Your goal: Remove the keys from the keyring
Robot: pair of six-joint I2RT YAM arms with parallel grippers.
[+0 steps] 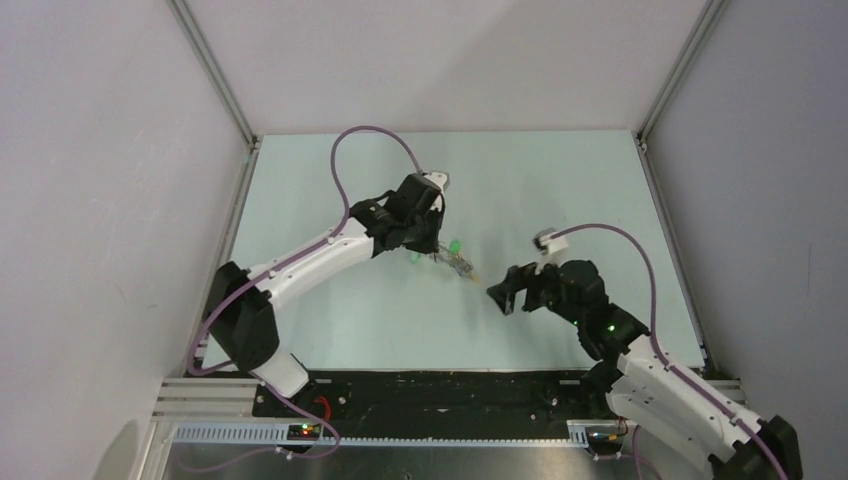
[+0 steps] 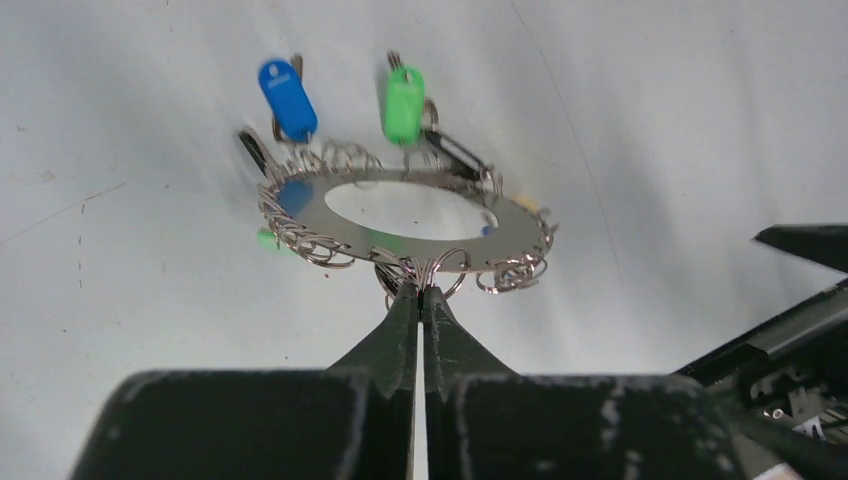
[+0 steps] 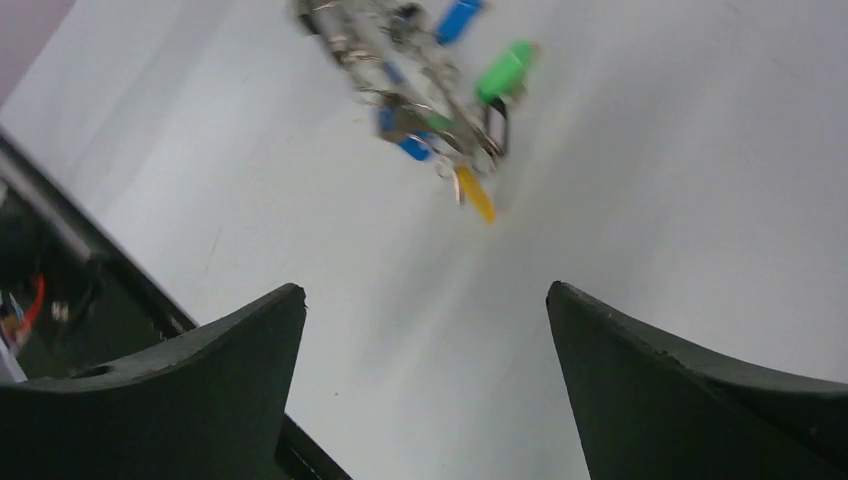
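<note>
Currently, in the top view, the left gripper (image 1: 441, 250) is reaching to the middle of the table (image 1: 330, 320) and is holding the keyring (image 1: 452, 262), with the keys (image 1: 462, 266) bunched at its tip. The right gripper (image 1: 503, 297) is moving near the bundle, on its right and apart from it, with its jaws spread.

In the left wrist view, the left fingers (image 2: 400, 330) are pressing together on the near edge of the keyring, which is showing as a flat grey band with small split rings (image 2: 300, 235) threaded round it. A blue key (image 2: 288, 100) and a green key (image 2: 404, 103) are fanning out on the far side. Whether the far keys are touching the table cannot be told.

In the right wrist view, the bundle is appearing blurred at the top. A yellow key (image 3: 475, 195) is pointing out of it toward the right fingers (image 3: 200, 390), which are standing wide apart with nothing between them.

The step in hand is judged to be bringing the right gripper onto one key. To do it well:
- Keep the left pinch firm so the band is not twisting.
- Choose a key that is projecting clear of its neighbours; the yellow key looks the easiest.
- Close on its plastic head only, not on the band or on a neighbouring key.
- Work the key's split ring round to the band's opening rather than pulling straight
</note>
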